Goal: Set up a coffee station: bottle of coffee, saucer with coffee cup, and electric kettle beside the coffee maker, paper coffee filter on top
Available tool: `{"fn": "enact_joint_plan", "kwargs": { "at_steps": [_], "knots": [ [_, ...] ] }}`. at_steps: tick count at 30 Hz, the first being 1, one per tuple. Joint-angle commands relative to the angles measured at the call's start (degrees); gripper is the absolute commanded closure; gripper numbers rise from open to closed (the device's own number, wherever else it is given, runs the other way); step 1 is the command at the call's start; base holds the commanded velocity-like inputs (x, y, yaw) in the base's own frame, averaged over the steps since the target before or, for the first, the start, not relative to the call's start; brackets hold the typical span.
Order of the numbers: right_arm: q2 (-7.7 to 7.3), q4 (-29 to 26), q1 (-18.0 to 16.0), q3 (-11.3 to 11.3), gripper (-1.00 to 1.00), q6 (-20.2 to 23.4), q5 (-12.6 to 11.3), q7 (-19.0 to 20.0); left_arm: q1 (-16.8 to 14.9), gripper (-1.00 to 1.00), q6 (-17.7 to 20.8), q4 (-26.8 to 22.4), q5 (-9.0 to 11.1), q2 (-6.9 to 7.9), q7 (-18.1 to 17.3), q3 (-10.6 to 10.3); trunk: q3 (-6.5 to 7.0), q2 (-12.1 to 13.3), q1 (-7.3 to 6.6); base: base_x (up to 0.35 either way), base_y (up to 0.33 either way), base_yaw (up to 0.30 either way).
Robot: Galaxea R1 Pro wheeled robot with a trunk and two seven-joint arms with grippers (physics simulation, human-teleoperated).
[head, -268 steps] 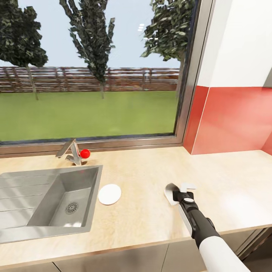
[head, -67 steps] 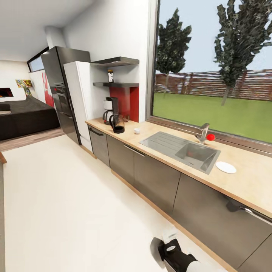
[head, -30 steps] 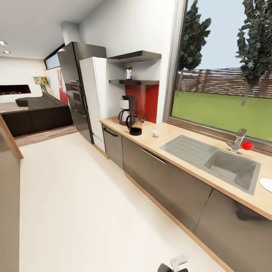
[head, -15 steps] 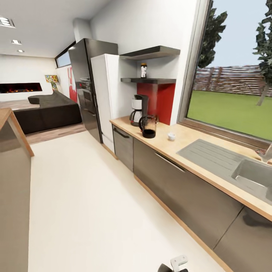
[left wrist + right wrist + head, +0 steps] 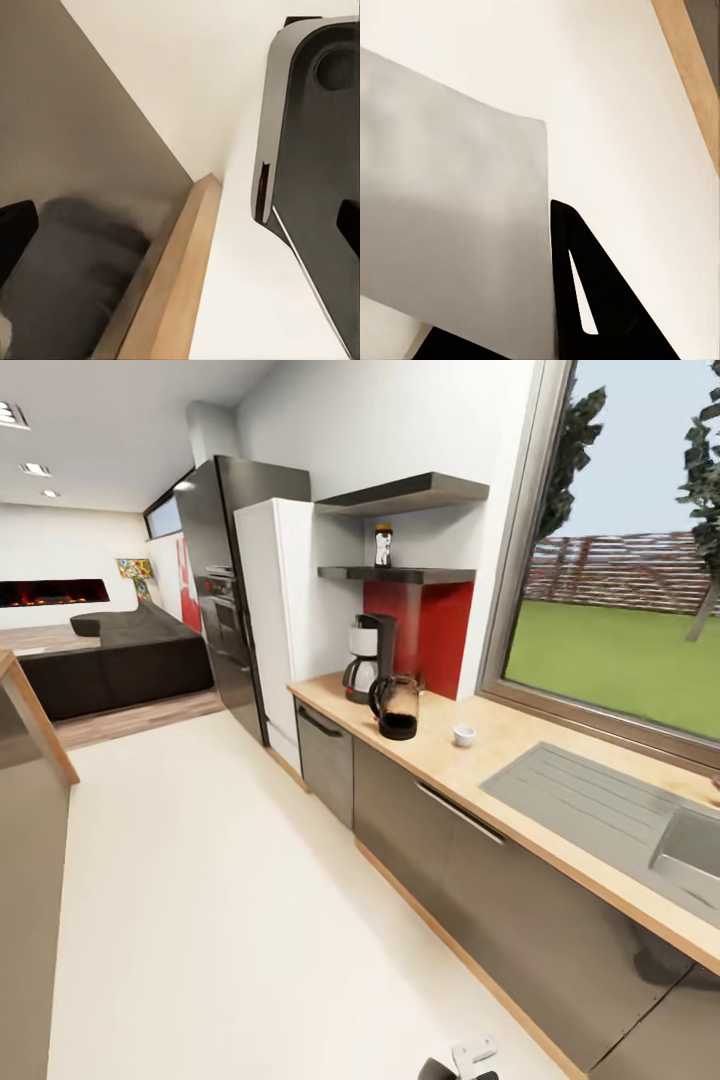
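A kitchen with one coffee maker, one electric kettle and one coffee cup on the countertop, one coffee bottle, and two wall shelves.

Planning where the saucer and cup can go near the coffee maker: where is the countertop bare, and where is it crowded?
Bare countertop runs between the small white cup and the sink's drainboard, and along the front edge below the cup. It is crowded at the far end, where the electric kettle stands just in front of the coffee maker by the red backsplash.
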Motion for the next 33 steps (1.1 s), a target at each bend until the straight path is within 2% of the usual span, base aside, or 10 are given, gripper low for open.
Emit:
{"fn": "enact_joint_plan", "kwargs": {
  "at_steps": [1,5,14,26,33],
  "knots": [
    [0.00,-0.11,-0.02,0.51,1.00,0.30,-0.72,-0.20,-0.02,-1.00,-0.18,-0.01,-0.22,-0.05,0.04,0.38,-0.11,-0.10,0.07,0.338,0.000,0.000],
    [-0.06,-0.08,0.03,0.51,1.00,0.32,-0.72,-0.20,-0.02,-1.00,-0.18,-0.01,-0.22,-0.08,0.04,0.38,-0.11,-0.10,0.07,0.338,0.000,0.000],
    [-1.26,-0.11,1.05,0.54,1.00,0.30,-0.62,-0.02,-0.02,-1.00,-0.21,-0.01,-0.22,-0.08,0.04,0.38,-0.11,-0.10,0.07,0.338,0.025,0.000],
    [-1.22,-0.24,1.21,0.57,1.00,0.30,-0.74,-0.06,-0.02,-1.00,-0.23,-0.01,-0.22,-0.10,0.04,0.38,-0.11,-0.10,0.07,0.323,0.176,0.005],
    [-1.15,-0.29,1.21,0.54,1.00,0.30,-0.88,-0.17,-0.02,-1.00,-0.24,-0.01,-0.22,-0.10,0.05,0.38,-0.11,-0.10,0.07,0.291,0.225,0.210]
  ]
}}
